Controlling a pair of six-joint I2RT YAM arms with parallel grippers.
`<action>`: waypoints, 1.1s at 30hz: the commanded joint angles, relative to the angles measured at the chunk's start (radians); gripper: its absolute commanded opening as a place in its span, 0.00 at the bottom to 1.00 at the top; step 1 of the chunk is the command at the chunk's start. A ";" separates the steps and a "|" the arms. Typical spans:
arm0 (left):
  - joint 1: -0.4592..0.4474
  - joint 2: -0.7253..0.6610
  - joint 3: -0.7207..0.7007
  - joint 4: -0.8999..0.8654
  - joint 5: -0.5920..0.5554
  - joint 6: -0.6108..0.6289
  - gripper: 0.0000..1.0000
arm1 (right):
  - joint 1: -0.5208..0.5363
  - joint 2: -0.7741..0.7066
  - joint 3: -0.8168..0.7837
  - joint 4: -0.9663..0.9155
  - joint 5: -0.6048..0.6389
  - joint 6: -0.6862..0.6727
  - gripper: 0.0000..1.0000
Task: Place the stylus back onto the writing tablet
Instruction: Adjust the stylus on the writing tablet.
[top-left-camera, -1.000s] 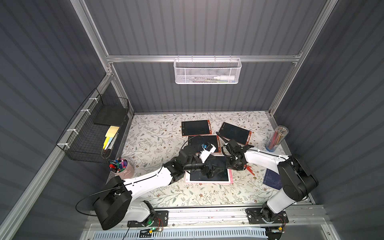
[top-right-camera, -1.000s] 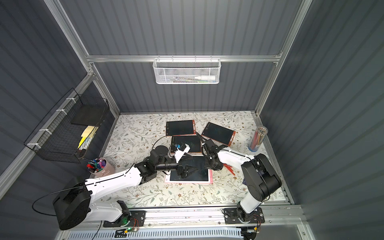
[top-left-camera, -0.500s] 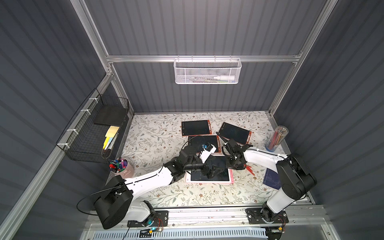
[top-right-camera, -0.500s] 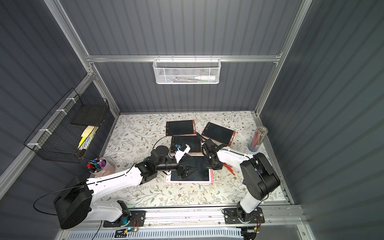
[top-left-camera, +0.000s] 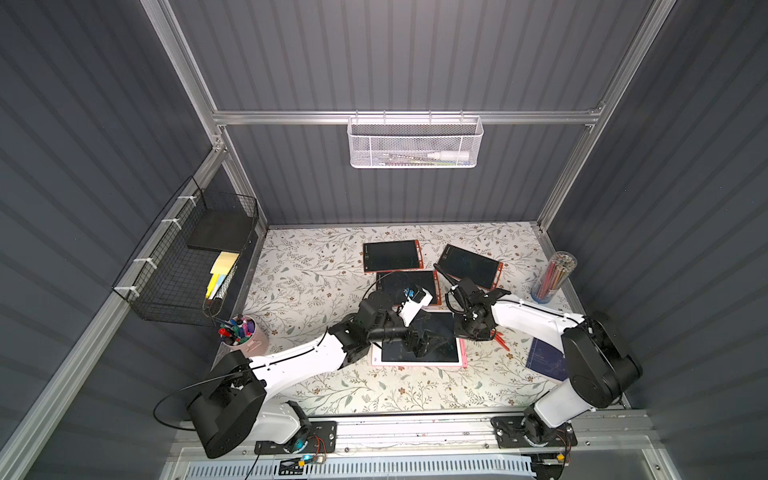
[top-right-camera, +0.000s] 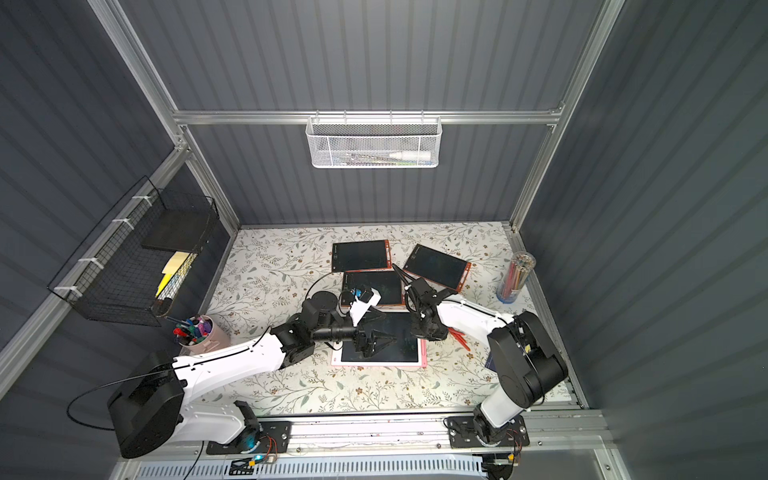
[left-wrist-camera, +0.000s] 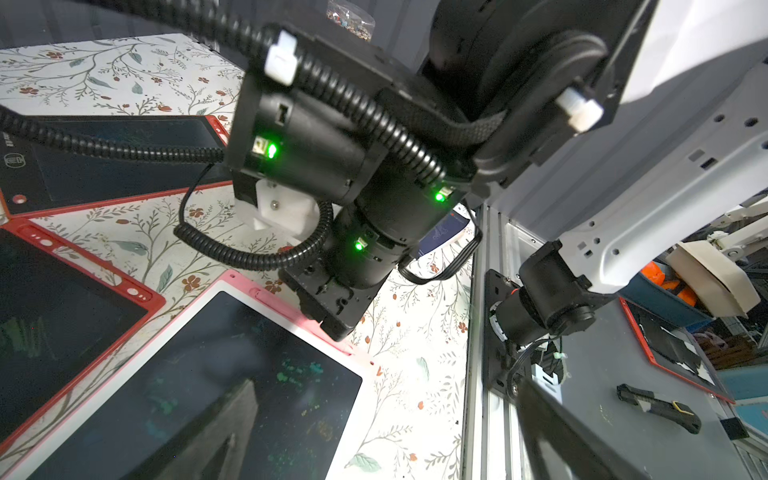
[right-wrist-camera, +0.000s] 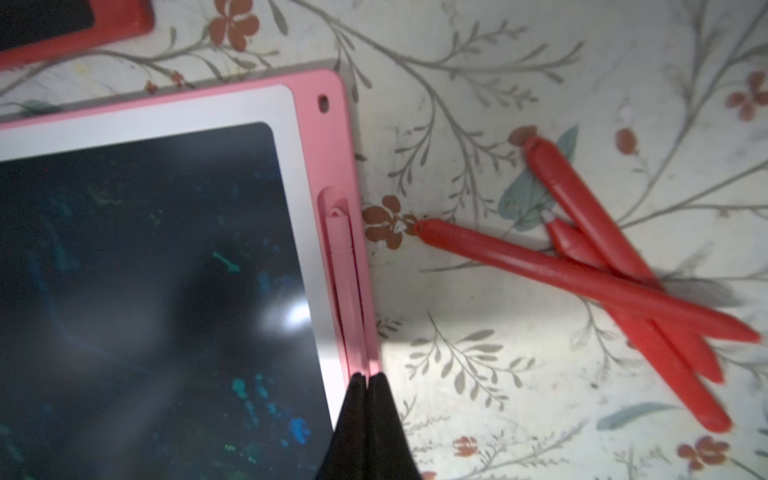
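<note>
We see the writing tablet (right-wrist-camera: 332, 158) as a flat slab with rounded corners. It has a glossy dark screen with faint green and blue smears, a matte white bezel, and a smooth pink plastic frame with a small hole at one corner. It lies flat on the desk (top-left-camera: 311, 282), whose cover is a pale sheet printed with grey twigs and rust-coloured flowers.

The stylus (right-wrist-camera: 343, 270) is a slim pink plastic rod, the same shade as the frame. It lies lengthwise in the groove along the tablet's side edge, on the side toward the right arm. The right pincer (right-wrist-camera: 365, 380) has its two black tapered fingers together with no gap. Their tips meet at one end of the stylus in that groove, and we cannot tell whether they press on it or only touch it. The left pincer (left-wrist-camera: 386, 380) hangs above the tablet's screen with its dark wedge-shaped fingers spread wide, holding nothing.

Near that same grooved edge lie the red styluses (right-wrist-camera: 582, 282), smooth tapered plastic sticks that cross one another. We count three. Past the tablet's far edge lie the red-framed tablets (top-left-camera: 390, 255), thin rectangles with dark screens, also three, the nearest just beside it. Well apart from the tablet, on the right arm's side, stands one clear cylindrical jar (top-left-camera: 555, 276) packed with coloured pencils. We count one pink tablet, one pink stylus and two pincers.
</note>
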 joint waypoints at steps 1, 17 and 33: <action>-0.003 0.004 -0.011 0.019 0.012 -0.003 0.99 | -0.001 -0.022 0.034 -0.054 -0.003 -0.019 0.00; -0.005 -0.004 -0.012 0.020 0.012 -0.005 0.99 | -0.002 0.069 0.024 0.027 -0.021 -0.019 0.00; -0.007 0.003 -0.012 0.020 0.011 -0.004 0.99 | -0.003 0.097 -0.001 0.064 -0.024 -0.016 0.00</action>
